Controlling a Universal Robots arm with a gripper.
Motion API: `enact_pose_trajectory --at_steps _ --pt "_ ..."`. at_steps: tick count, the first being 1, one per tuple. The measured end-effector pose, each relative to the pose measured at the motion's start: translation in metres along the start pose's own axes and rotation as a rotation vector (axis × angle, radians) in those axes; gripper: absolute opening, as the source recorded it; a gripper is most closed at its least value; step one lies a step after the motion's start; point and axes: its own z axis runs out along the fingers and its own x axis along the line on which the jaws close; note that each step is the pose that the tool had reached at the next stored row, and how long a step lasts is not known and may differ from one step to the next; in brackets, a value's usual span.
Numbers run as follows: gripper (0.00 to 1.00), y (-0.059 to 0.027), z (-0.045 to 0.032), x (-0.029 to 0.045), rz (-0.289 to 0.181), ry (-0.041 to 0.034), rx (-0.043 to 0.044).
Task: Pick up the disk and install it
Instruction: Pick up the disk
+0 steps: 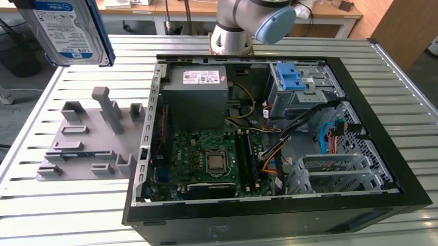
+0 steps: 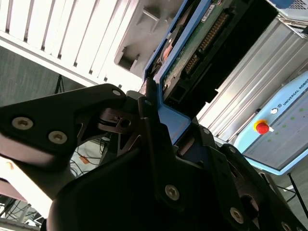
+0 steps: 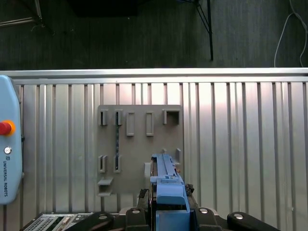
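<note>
The disk (image 1: pixel 68 28) hangs upright high over the slatted table at the exterior view's left, above the grey holder plate (image 1: pixel 82 148). Its white-and-blue label faces the camera, and a blue carrier frames its edges. In the second wrist view, my gripper (image 2: pixel 161 120) is shut on the disk (image 2: pixel 202 43) at the blue carrier's end, with the green circuit board underside showing. The first wrist view looks down the disk's blue edge (image 3: pixel 166 180), held between the black fingers (image 3: pixel 137 214) above the plate (image 3: pixel 139 139).
An open computer case (image 1: pixel 274 220) lies on the table at the exterior view's right. Inside are a grey power supply box (image 1: pixel 195 97), a motherboard and a drive cage with blue latches (image 1: pixel 291 79). A teach pendant with a red button (image 3: pixel 9 144) lies beside the plate.
</note>
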Motion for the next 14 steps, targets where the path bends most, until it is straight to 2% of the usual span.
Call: enact_pose_trajectory --at_steps 14 --pt "0.36 -0.0368 -0.0009 -0.0011 0.0 0.0003 -0.0124"
